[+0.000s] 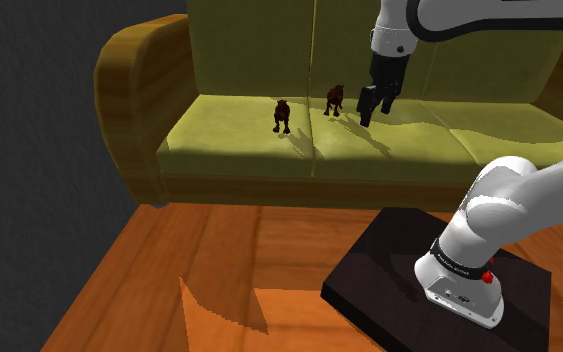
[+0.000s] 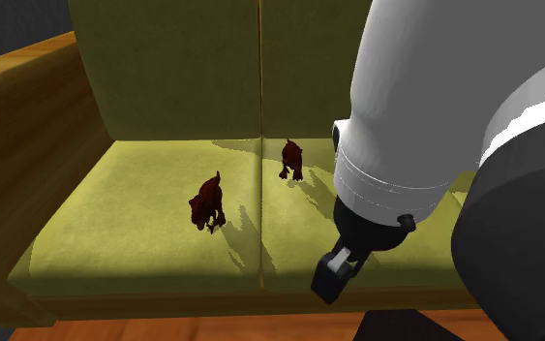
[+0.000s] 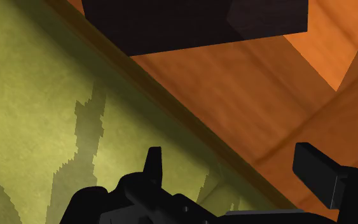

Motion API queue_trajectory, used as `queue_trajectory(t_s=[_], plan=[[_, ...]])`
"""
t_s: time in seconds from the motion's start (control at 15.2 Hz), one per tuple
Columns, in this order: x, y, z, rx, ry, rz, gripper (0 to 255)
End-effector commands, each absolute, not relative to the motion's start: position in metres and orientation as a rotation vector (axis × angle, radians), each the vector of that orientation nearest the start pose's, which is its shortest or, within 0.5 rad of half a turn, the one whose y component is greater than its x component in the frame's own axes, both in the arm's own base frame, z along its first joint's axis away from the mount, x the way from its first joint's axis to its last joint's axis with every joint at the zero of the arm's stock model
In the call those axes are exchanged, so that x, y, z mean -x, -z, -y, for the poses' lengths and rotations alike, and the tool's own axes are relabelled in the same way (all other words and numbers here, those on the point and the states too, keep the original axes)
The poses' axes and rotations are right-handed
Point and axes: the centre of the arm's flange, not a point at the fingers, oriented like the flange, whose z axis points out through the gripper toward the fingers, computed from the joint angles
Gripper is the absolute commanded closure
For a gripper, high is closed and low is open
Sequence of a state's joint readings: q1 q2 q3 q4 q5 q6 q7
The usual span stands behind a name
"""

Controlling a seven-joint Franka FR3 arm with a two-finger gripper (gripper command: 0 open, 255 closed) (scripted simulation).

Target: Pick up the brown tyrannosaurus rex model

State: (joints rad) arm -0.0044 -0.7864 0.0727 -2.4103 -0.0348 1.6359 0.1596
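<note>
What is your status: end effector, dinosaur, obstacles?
End effector open, empty, over sofa. End-cushion dinosaur and mid-cushion dinosaur upright, untouched. Nothing in the way.

Brown dinosaur model (image 2: 208, 203) on yellow-green sofa (image 2: 115, 242), second dinosaur (image 2: 292, 160) across the seam, black hand (image 2: 328, 281) near the front edge

Dim; jagged shadows cross sofa (image 1: 231, 145).

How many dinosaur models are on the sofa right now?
2. One dinosaur model stands on the cushion left of the seam in the shoulder view; the other dinosaur model stands just right of that seam, nearer the gripper. The arm could hide more.
</note>
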Motion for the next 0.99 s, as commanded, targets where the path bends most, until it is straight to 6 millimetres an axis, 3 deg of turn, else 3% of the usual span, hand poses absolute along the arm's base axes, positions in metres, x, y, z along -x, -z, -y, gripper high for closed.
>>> queue_trajectory(t_s=[0.0, 0.92], plan=[[-0.311, -0.570, -0.023, 3.221, 0.031, -0.178, 0], [-0.458, -0.559, 0.108, 3.078, -0.007, -0.460, 0]])
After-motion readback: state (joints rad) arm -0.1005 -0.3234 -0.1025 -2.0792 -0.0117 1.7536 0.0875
